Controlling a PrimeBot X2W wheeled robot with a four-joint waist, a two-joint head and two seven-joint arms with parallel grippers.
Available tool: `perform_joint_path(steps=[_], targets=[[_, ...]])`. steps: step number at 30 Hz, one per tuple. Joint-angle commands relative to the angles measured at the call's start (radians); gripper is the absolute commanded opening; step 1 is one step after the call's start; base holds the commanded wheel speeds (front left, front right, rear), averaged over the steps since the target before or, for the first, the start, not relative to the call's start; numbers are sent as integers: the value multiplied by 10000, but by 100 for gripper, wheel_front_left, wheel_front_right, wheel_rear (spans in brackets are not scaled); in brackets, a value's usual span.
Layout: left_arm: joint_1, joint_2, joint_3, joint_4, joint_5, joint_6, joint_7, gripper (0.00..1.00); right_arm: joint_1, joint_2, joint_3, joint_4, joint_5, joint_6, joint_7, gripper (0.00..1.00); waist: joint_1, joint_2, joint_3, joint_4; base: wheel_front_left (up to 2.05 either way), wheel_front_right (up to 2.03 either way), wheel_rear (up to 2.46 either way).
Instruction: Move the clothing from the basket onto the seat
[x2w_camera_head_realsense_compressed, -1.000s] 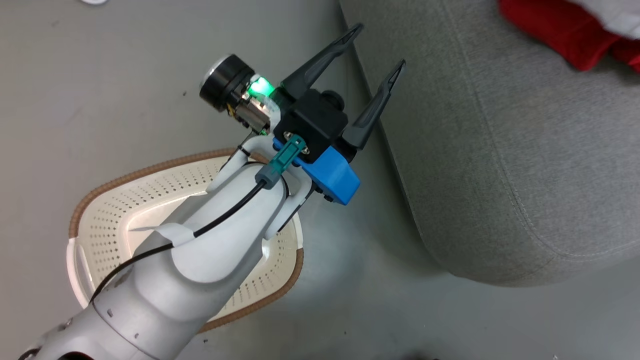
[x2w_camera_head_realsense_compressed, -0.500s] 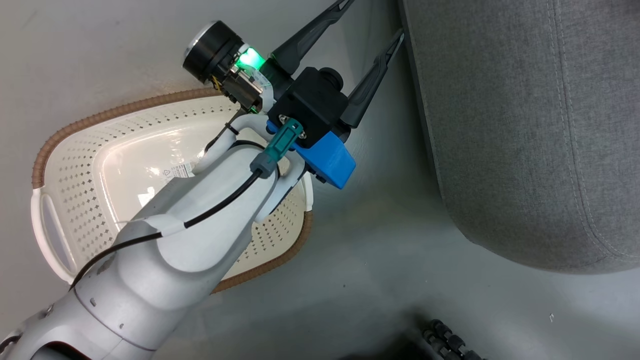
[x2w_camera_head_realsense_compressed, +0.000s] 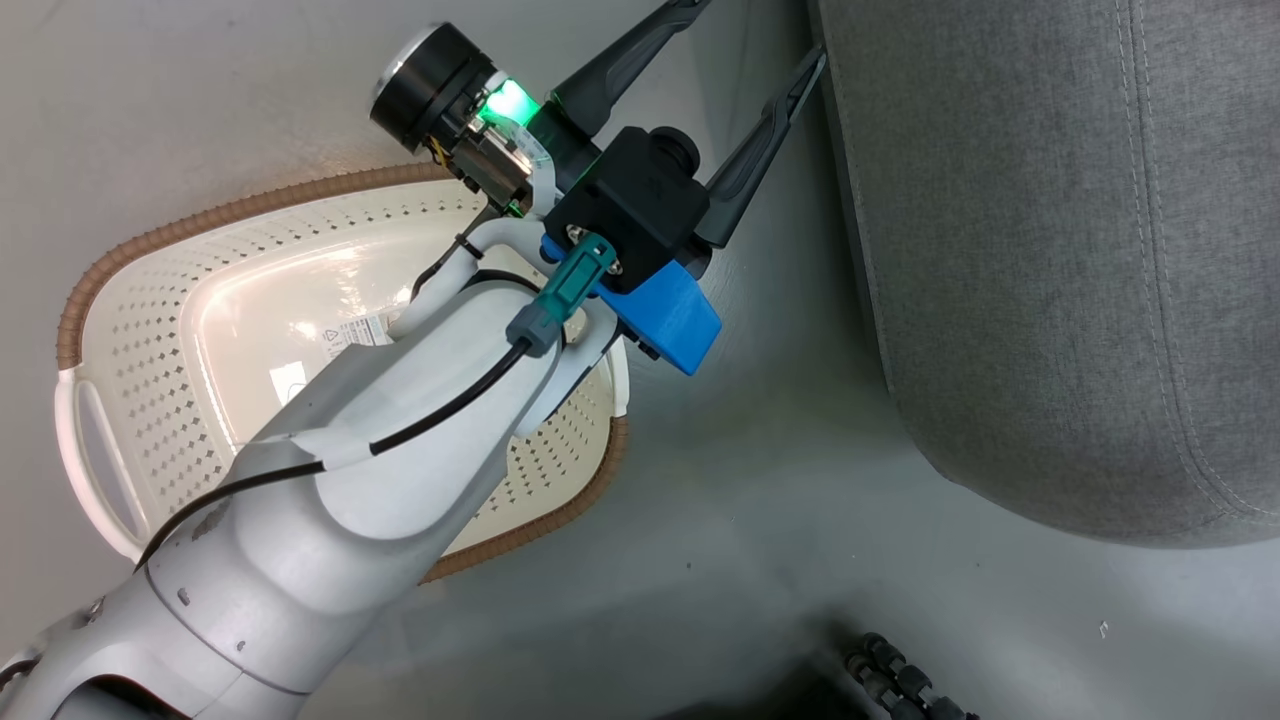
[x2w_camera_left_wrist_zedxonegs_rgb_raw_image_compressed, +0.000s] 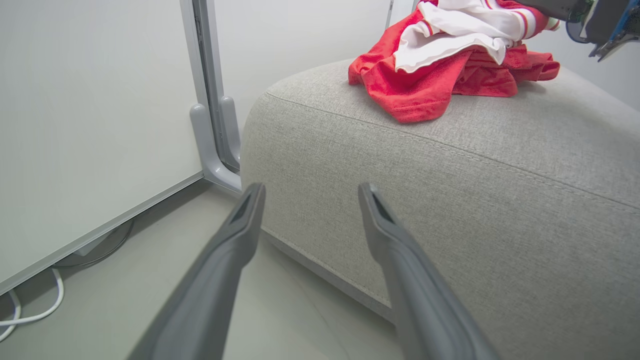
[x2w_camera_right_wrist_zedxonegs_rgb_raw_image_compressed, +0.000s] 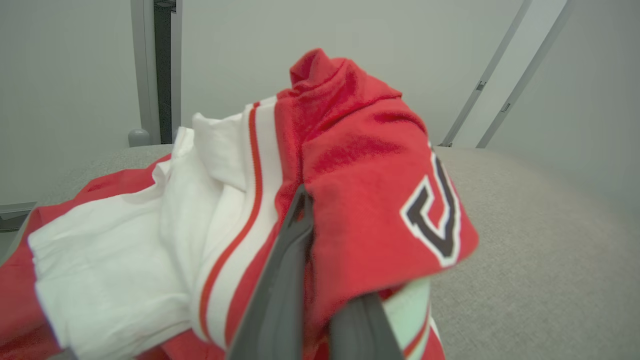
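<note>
The cream basket (x2w_camera_head_realsense_compressed: 150, 400) stands on the floor under my left forearm, with nothing showing inside it. My left gripper (x2w_camera_head_realsense_compressed: 755, 30) is open and holds nothing, its tips close to the side of the grey seat (x2w_camera_head_realsense_compressed: 1050, 250). In the left wrist view this gripper (x2w_camera_left_wrist_zedxonegs_rgb_raw_image_compressed: 311, 189) faces the seat's side (x2w_camera_left_wrist_zedxonegs_rgb_raw_image_compressed: 500, 200). On top lies the clothing: a plain red garment (x2w_camera_left_wrist_zedxonegs_rgb_raw_image_compressed: 415, 95) with a red and white one (x2w_camera_left_wrist_zedxonegs_rgb_raw_image_compressed: 450, 35) on it. My right gripper (x2w_camera_right_wrist_zedxonegs_rgb_raw_image_compressed: 312, 235) is shut on the red and white garment (x2w_camera_right_wrist_zedxonegs_rgb_raw_image_compressed: 360, 165), just above the seat (x2w_camera_right_wrist_zedxonegs_rgb_raw_image_compressed: 525, 250).
Left of the seat, a grey metal post (x2w_camera_left_wrist_zedxonegs_rgb_raw_image_compressed: 210, 100) stands against a white wall panel. A white cable (x2w_camera_left_wrist_zedxonegs_rgb_raw_image_compressed: 30, 315) lies on the floor below it. A dark ribbed part (x2w_camera_head_realsense_compressed: 900, 680) shows at the head view's bottom edge. Grey floor separates basket and seat.
The head camera has swung, so the clothing has left its picture and more of the basket shows. My left gripper stays open and has moved lower beside the seat.
</note>
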Motion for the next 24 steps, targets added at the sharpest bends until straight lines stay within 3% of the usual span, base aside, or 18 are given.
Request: perform_joint_path(steps=[1, 2, 16, 24], targets=[[-98, 48, 2, -24, -6, 40, -33, 100, -48, -11, -174, -24, 99, 2, -3, 28, -1, 0, -37, 10, 0, 0, 0], [-78, 39, 12, -25, -17, 84, -82, 100, -6, 12, -182, -65, 54, 2, -1, 100, -1, 0, -86, 20, 0, 0, 0], [1228, -50, 288, 640, -737, 372, -1046, 100, 2629, 660, 247, -787, -809, 2, -1, 100, -1, 0, -2425, 14, 0, 0, 0], [2649, 140, 993, 555, -1172, 745, -1319, 100, 4092, 1239, 1123, -2108, -766, 2, -3, 100, -1, 0, -4114, 269, 0, 0, 0]])
